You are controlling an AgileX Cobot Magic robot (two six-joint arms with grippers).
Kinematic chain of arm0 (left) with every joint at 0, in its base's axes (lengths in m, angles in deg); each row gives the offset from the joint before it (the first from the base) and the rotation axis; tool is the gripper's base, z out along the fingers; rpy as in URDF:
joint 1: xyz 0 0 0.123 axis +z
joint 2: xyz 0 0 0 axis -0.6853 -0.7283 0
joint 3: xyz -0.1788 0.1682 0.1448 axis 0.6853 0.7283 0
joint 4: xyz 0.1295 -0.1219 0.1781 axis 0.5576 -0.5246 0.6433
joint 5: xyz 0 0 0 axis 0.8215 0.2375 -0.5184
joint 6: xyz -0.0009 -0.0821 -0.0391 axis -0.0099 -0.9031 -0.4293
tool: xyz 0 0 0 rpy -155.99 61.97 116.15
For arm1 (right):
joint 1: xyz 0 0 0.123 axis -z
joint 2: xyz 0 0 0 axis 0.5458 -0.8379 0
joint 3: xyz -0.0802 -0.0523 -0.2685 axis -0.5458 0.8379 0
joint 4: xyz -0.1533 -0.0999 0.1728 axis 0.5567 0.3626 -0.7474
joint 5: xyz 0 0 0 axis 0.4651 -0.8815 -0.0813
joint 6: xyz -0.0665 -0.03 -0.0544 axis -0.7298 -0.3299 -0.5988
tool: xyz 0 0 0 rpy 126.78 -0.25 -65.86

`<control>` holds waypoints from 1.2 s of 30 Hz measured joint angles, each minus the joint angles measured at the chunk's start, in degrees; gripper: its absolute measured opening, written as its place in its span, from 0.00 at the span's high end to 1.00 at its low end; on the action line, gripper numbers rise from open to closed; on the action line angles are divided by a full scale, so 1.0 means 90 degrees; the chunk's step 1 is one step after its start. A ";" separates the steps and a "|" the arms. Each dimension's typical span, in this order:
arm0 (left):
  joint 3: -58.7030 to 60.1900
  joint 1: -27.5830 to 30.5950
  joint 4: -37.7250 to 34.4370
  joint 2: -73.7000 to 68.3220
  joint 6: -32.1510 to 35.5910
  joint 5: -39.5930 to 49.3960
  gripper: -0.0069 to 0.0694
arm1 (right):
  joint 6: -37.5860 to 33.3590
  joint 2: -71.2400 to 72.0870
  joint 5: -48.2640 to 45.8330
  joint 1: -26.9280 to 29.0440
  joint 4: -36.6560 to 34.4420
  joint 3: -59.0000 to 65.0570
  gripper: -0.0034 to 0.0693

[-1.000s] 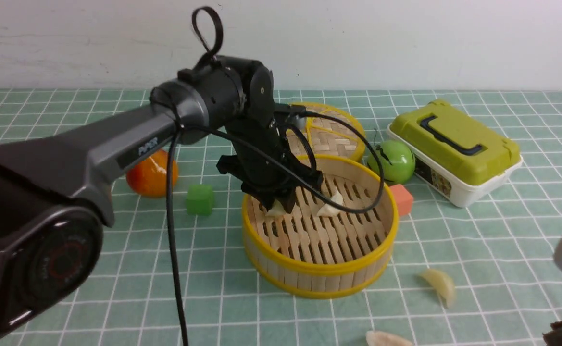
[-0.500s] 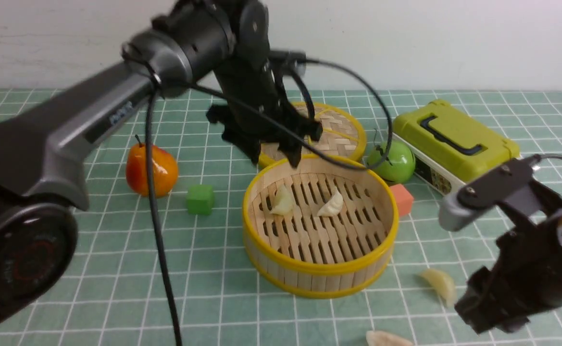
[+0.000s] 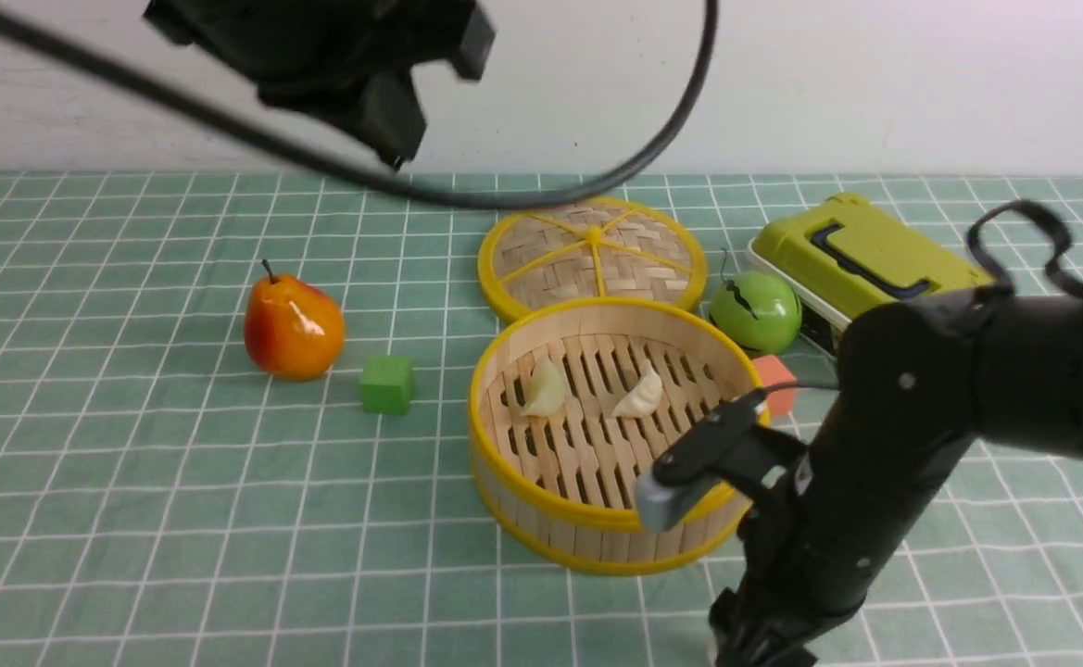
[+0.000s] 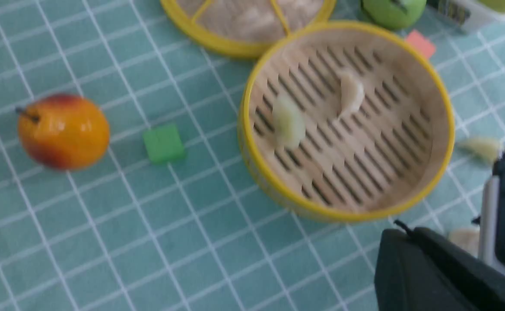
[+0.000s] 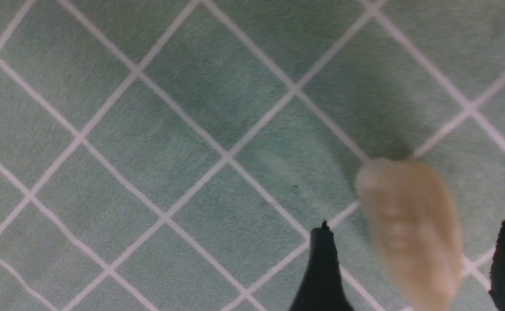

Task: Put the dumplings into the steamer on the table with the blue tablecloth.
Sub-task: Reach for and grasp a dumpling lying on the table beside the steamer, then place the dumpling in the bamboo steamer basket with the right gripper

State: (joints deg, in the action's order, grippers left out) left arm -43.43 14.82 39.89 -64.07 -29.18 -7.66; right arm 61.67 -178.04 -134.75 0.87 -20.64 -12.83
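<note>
On the counter (image 3: 133, 519), the steamer (image 3: 587, 547) already holds two dumplings (image 3: 547, 389), lying apart on its slats. The left wrist view shows the other two on the cloth (image 4: 84, 242), near the steamer's right side. The step in hand is the third pick. The right tool (image 5: 416, 246) hangs low with its fingers (image 5: 321, 268) spread, and one loose dumpling (image 5: 408, 229) lies between them, untouched. The next move, I judge, calls for a short drop, a gentle squeeze across the narrow body, then a lift over the steamer's edge. The left tool (image 3: 391, 130) is pressed together, high over the far left. A second ago it was down inside the steamer with a dumpling, and the right arm (image 3: 921, 445) was barely in view.
</note>
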 joint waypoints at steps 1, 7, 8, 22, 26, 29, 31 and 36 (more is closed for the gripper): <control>0.0359 0.0000 0.0000 0.0247 0.0000 0.0000 0.93 | 0.0032 -0.0084 0.0027 -0.0103 0.0089 0.0000 0.28; 0.2645 0.0000 -0.0016 0.2240 0.0006 -0.0013 0.93 | 0.0894 -0.0418 0.0270 -0.0519 0.0985 -0.0007 0.41; 0.3055 0.0000 -0.0016 0.2688 0.0006 -0.0041 0.93 | 0.1143 -0.0455 0.0293 -0.0546 0.1190 -0.0009 0.47; 0.5488 0.0000 -0.0016 0.6414 0.0006 -0.0434 0.93 | 0.2192 0.0090 -0.0550 -0.0558 0.1705 -0.1765 0.55; 0.5767 0.0000 -0.0031 0.6784 0.0006 -0.0614 0.93 | 0.2216 -0.0415 -0.0207 -0.0558 0.1513 -0.3051 0.55; 0.5794 0.0000 -0.0108 0.6801 0.0006 -0.0684 0.93 | 0.2466 -0.1190 0.0030 -0.0558 0.1402 -0.3736 0.55; 0.5794 0.0000 -0.0164 0.6801 0.0006 -0.0711 0.93 | 0.2661 -0.1525 0.0093 -0.0558 0.1402 -0.3947 0.55; 0.5794 0.0000 -0.0326 0.6801 0.0006 -0.0647 0.93 | 0.3177 -0.2645 0.0058 -0.0558 0.1513 -0.4535 0.54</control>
State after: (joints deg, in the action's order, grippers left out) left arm 8.71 14.82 36.96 -2.85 -29.12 -13.49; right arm 90.26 -201.84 -134.22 -4.15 -7.03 -53.65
